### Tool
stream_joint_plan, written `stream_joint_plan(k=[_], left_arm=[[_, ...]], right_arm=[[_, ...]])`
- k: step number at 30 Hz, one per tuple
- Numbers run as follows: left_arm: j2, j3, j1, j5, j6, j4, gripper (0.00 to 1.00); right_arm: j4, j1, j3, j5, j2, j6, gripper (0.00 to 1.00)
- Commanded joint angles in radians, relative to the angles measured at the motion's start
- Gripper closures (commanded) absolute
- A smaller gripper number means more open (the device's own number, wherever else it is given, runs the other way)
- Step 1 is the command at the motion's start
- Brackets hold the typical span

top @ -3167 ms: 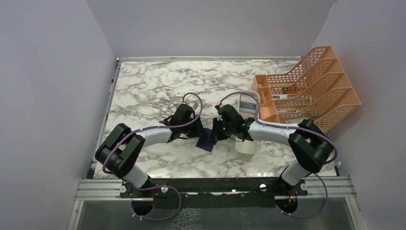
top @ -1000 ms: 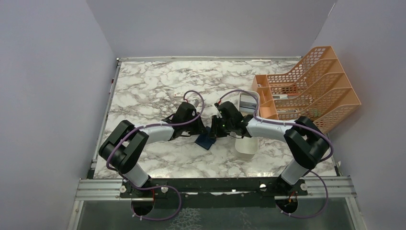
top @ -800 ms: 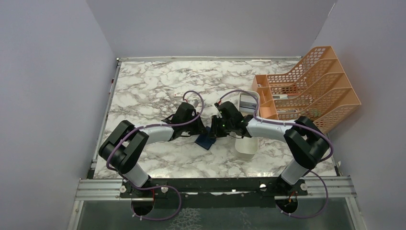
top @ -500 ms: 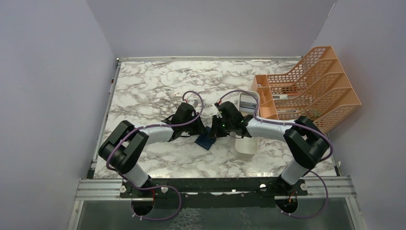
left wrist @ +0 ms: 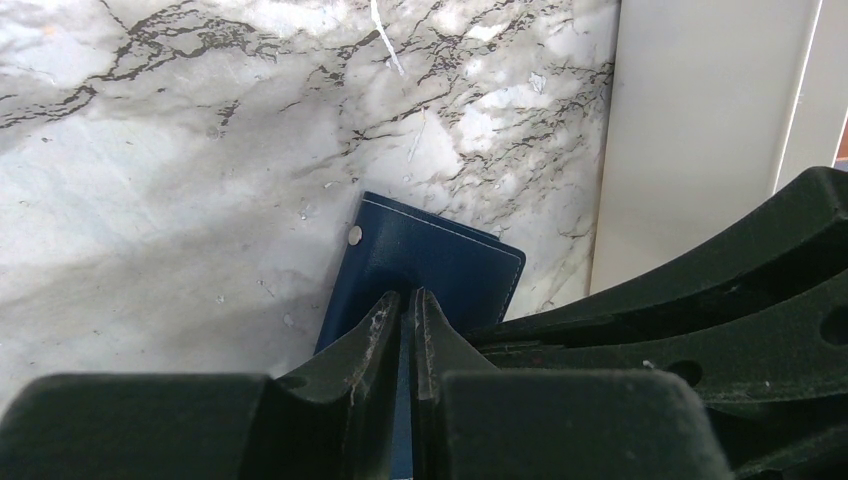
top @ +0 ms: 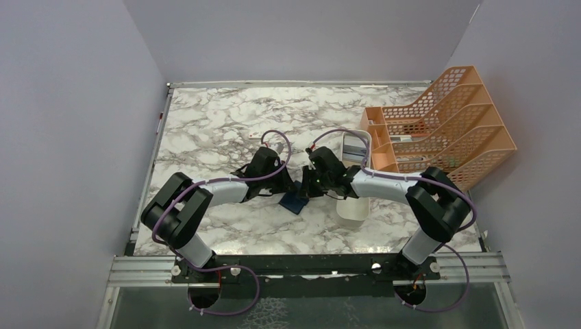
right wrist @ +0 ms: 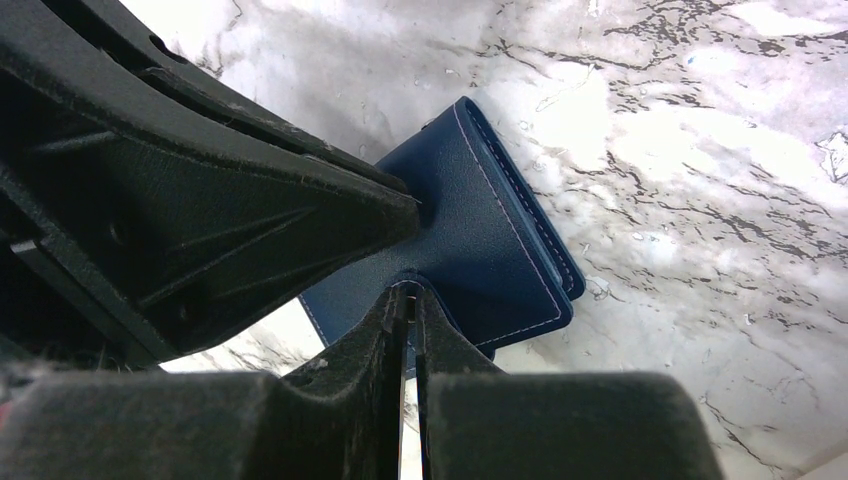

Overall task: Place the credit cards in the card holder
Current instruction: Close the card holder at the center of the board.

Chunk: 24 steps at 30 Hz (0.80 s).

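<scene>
The card holder [top: 296, 202] lies, seemingly folded shut, on the marble tabletop [top: 219, 130] at the centre of the top view, just left of the white tray [top: 353, 211]. It is in the same spot as a few seconds ago. What has changed is the left claw: its fingers have drawn nearly together, pinching the holder's thin edge. The right claw meets it from the other side, likewise nipping the navy cover. That suggests both arms are now set to pull the case open. The credit cards [top: 355, 144], apparently the grey pieces at the tray's upper end, still wait to go in.
</scene>
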Motion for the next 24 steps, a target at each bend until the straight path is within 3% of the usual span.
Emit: stream_joint_plan(k=[1,24], left_arm=[[0.044,-0.043,-0.005,-0.06,0.017,-0.091,0.86],[0.083,-0.043,-0.005,-0.076,0.004,-0.078,0.86]], right_arm=[[-0.094,0.033,0.001,0.061,0.024,-0.028,0.89],[-0.232,0.156,0.003,0.271,0.018,-0.026,0.92]])
